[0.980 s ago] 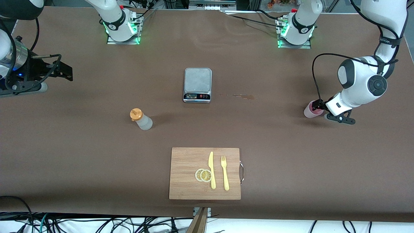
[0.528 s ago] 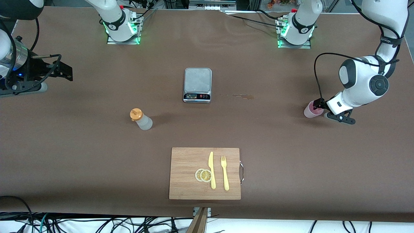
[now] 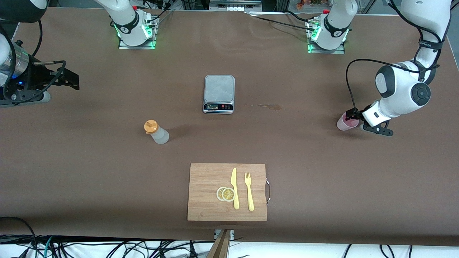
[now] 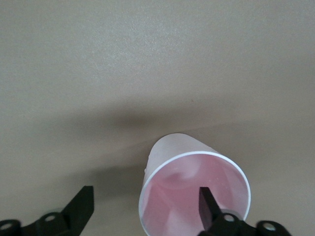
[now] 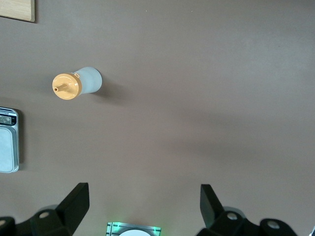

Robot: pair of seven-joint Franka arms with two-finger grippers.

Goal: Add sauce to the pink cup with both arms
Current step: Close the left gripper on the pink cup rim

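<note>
the sauce (image 3: 156, 132) stands untouched, nearer the front camera than the scale (image 3: 219, 94). at the left arm's end, the left gripper (image 4: 145, 209) has 1 finger inside the pink cup (image 3: 346, 121), 1 outside, not yet pinching. the right gripper (image 5: 142, 204) waits wide apart, high over the table. no sauce poured; the cup's base is hidden.

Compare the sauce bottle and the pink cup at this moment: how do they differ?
The sauce bottle is whitish with an orange cap; the pink cup is pink and open-topped. The bottle stands alone toward the right arm's end; the cup has a finger of the left gripper inside its rim. Both stand upright on the table.
</note>
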